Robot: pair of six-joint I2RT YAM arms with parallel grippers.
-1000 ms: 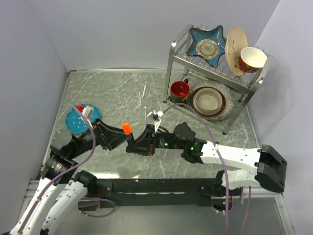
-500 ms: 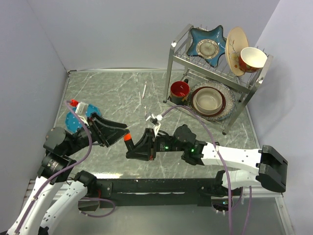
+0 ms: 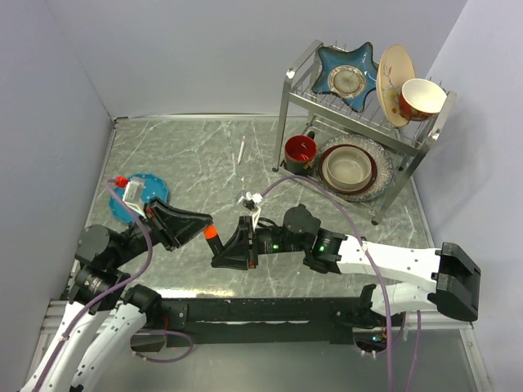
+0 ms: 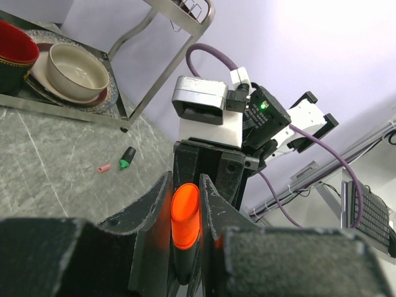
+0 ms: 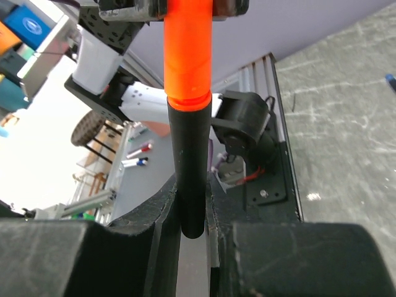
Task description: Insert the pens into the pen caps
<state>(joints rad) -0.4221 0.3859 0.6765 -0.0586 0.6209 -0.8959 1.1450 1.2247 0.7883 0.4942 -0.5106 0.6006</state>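
- We see the left jaws clamped on the orange cap (image 4: 185, 207), above the tabletop (image 3: 188, 155), well apart from the dish rack (image 3: 283, 114).
- The right jaws grip the black marker (image 5: 190, 161), joined to that cap.

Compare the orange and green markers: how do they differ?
The orange marker hangs in the air; the green marker lies on the table. The orange one is gripped, left gripper on its cap, right gripper on its barrel; the green one is untouched. Both are stubby, black-bodied.

Two markers (image 4: 127, 158); one white pen (image 3: 240, 152); orange cap (image 4: 185, 207), pink cap (image 4: 103, 167): two.
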